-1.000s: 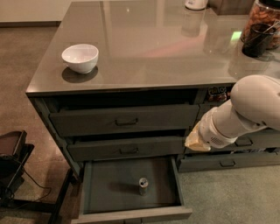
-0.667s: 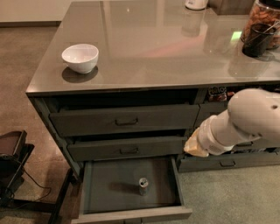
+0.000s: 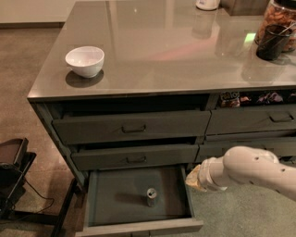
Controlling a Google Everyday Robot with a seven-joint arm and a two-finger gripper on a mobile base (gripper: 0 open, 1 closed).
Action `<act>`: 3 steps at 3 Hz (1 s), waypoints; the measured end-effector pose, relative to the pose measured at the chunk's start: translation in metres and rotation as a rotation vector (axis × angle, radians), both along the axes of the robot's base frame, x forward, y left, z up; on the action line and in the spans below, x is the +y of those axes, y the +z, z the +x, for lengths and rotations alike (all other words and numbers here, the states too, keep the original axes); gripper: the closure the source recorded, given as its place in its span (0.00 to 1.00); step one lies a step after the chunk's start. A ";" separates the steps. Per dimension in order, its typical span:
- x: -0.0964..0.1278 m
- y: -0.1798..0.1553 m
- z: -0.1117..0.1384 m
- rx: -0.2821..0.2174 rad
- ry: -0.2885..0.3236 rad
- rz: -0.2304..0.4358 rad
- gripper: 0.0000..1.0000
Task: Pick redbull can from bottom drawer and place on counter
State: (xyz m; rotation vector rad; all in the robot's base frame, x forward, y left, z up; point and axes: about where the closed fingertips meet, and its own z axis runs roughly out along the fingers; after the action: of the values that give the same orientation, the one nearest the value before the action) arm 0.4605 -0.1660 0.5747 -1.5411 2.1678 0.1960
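Note:
The redbull can (image 3: 151,196) stands upright on the floor of the open bottom drawer (image 3: 115,196), near its middle front. The drawer is pulled out below two shut handled drawers. The counter (image 3: 175,51) is the glossy grey-brown top of the drawer unit. My white arm comes in from the right, and my gripper (image 3: 192,178) is at its tan end, just outside the drawer's right wall, right of the can and a little above it, apart from it.
A white bowl (image 3: 85,60) sits on the counter's front left. A jar (image 3: 280,21) and a dark cup (image 3: 270,42) stand at the counter's right, with a white object (image 3: 206,4) at the back. A dark stand (image 3: 11,173) is on the floor at left.
My arm has dropped from beside the middle drawers down to the level of the open bottom drawer. The can and the bowl have not moved.

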 end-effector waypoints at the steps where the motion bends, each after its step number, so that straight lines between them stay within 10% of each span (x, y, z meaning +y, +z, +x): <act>1: 0.004 -0.009 0.015 -0.040 -0.028 0.029 1.00; 3: 0.002 -0.020 0.015 -0.055 -0.015 0.001 1.00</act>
State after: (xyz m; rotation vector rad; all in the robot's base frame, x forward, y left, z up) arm 0.4756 -0.1640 0.5546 -1.5109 2.1356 0.1478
